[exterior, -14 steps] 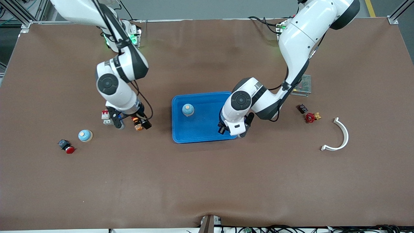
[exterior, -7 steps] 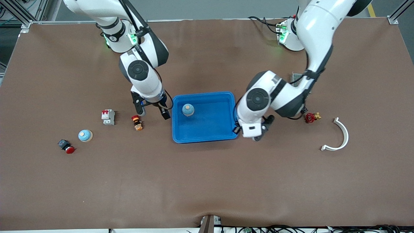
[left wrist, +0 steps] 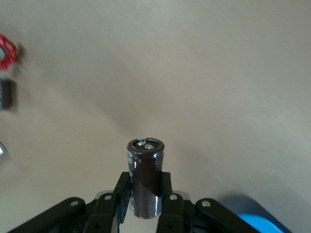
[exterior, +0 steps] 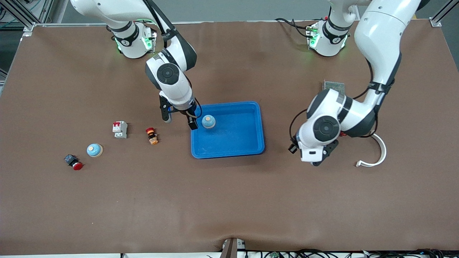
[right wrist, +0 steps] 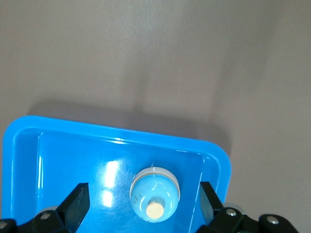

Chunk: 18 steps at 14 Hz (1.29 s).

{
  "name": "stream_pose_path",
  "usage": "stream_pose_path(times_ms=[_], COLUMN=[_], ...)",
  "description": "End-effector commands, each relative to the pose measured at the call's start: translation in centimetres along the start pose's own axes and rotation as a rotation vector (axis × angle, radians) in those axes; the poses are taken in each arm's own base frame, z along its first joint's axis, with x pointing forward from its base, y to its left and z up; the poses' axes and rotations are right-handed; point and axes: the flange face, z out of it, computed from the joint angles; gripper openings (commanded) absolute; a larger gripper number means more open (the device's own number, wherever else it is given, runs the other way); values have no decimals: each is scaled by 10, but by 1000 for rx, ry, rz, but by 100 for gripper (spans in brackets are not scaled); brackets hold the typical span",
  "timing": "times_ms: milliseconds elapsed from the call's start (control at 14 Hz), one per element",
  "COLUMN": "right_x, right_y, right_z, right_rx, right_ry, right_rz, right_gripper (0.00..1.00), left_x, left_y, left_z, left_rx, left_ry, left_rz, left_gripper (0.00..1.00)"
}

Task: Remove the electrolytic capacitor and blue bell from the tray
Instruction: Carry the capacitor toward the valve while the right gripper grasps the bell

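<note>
The left tool [left wrist: 144, 213] grips the capacitor [left wrist: 145, 177] above bare desk [exterior: 229, 200]. The right tool [right wrist: 143, 204] hangs open over the bell [right wrist: 154, 191] in the blue tray [exterior: 236, 143].

A red-topped breaker [exterior: 119, 129], red pushbutton [exterior: 74, 162] and white curved bracket [exterior: 376, 150] lie on the table.

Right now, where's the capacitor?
The capacitor is clamped on its side in the left pincer, in the air over bare table between the blue tray and the white curved bracket.
</note>
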Motion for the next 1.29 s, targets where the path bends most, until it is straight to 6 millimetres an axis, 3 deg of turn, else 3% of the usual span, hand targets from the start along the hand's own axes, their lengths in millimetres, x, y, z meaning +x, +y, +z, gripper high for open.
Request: stream_pose_path(times_ms=[0, 215, 716, 1218], right_x=[-16, -29, -41, -54], right_y=[-11, -12, -9, -5], right_z=[17, 36, 65, 82], right_rx=[6, 7, 0, 8], right_ry=[-11, -15, -15, -18], right_rz=[35, 38, 25, 29], right_gripper=[100, 100, 100, 100], left_x=[53, 85, 118, 152], left_y=[-42, -75, -116, -154], left_z=[9, 32, 78, 87], left_rx=[14, 71, 96, 136], left_ry=[-15, 18, 103, 108], left_rz=[3, 44, 70, 171], left_gripper=[0, 0, 0, 0])
